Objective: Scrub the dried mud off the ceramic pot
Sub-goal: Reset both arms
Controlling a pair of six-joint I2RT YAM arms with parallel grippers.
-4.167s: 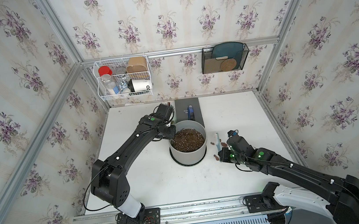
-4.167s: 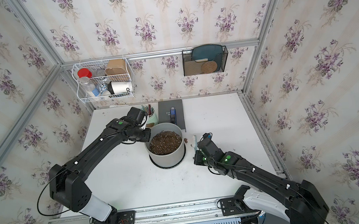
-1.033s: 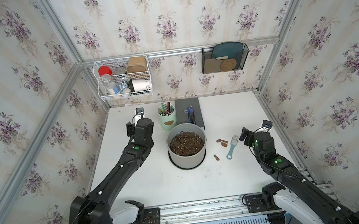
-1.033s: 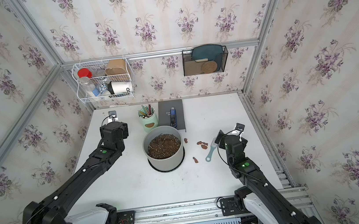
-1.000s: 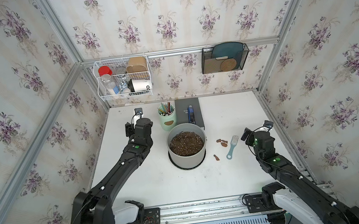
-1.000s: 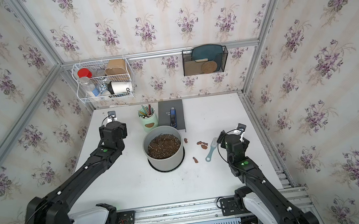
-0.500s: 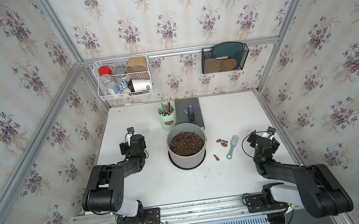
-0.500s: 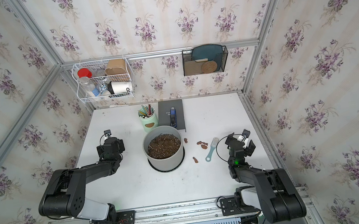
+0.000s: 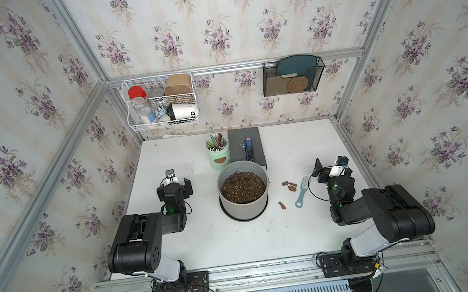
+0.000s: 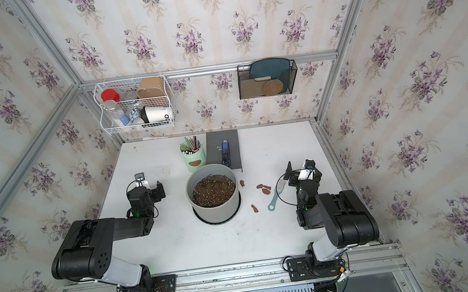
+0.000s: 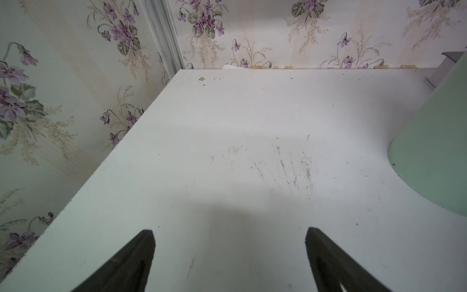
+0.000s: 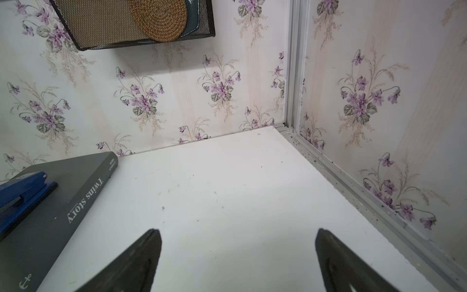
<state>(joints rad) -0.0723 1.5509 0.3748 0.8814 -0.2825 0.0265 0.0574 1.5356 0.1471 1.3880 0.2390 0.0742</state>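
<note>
- dried mud (image 9: 292, 187) flakes lie beside the scrub brush (image 9: 302, 192), three o'clock of the ceramic pot (image 9: 244, 211).
- left gripper (image 9: 174, 187) and right gripper (image 9: 330, 164) wide, empty; scrubbing appears done.

I'm looking at a white table (image 9: 207, 239). Near its middle stands the ceramic pot (image 9: 246, 208) on a black saucer (image 9: 245, 219). Behind it, towards the back wall, a mint-green pencil cup (image 9: 219, 160) stands upright just beside a grey book (image 9: 238, 146) lying flat. In both top views the pot's rim overlaps the book's near corner. On the pot's right lie flakes of dried mud (image 9: 291, 186): a small cluster, and a lone flake (image 9: 281, 205) nearer the front. A pale blue brush (image 9: 302, 191) lies flat just beside them. In the left wrist view I make out dark scuff marks (image 11: 285, 166) on the bare surface near the cup.
</note>
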